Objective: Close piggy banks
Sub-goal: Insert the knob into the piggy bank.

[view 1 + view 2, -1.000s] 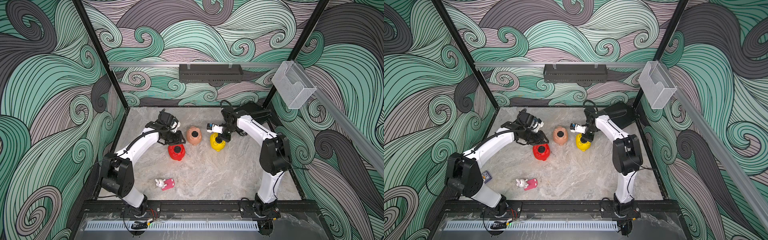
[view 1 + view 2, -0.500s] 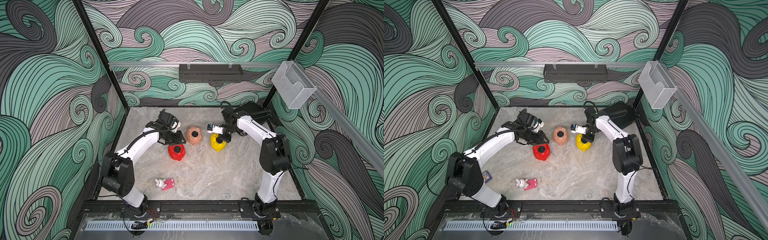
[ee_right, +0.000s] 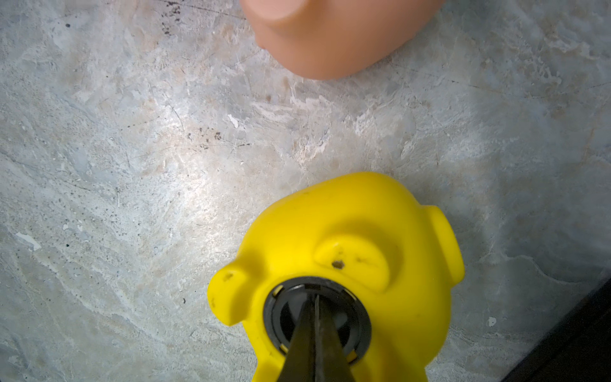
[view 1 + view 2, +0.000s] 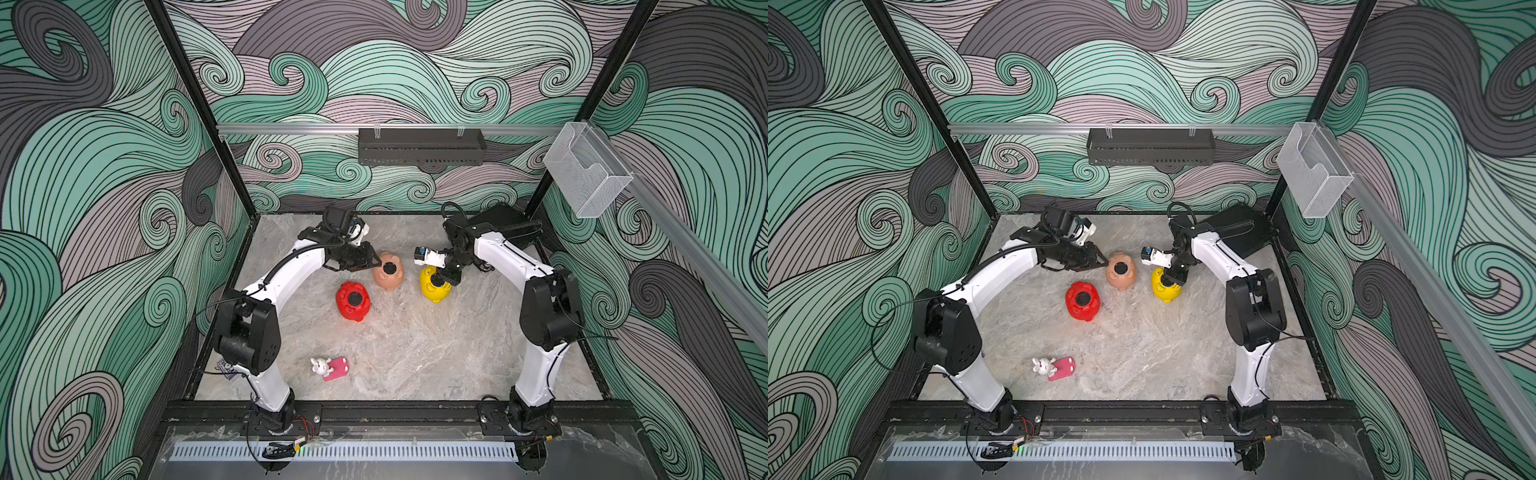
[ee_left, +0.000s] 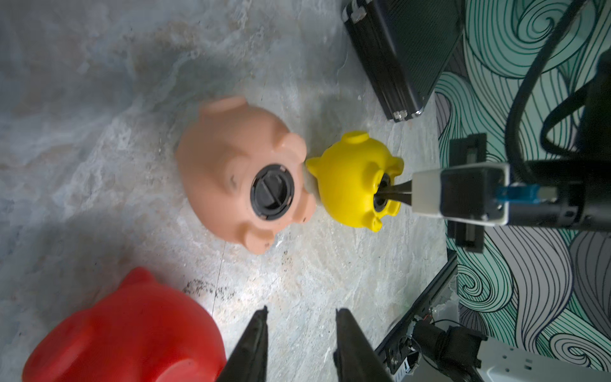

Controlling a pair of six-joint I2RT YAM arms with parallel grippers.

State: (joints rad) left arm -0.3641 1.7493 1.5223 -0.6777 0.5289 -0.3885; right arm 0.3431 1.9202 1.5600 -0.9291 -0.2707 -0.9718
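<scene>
No legible txt, labels, brand marks or nos. in any view. One candidate only: small patterned box or booklet on the tabletop just beside the left arm base (image 4: 270,409), seen in a top view. Its print is too small to read.

White bunny toy (image 4: 319,365) beside pink flat piece (image 4: 338,368) on marble tabletop (image 4: 415,340); black case (image 4: 511,218) at back corner.
</scene>
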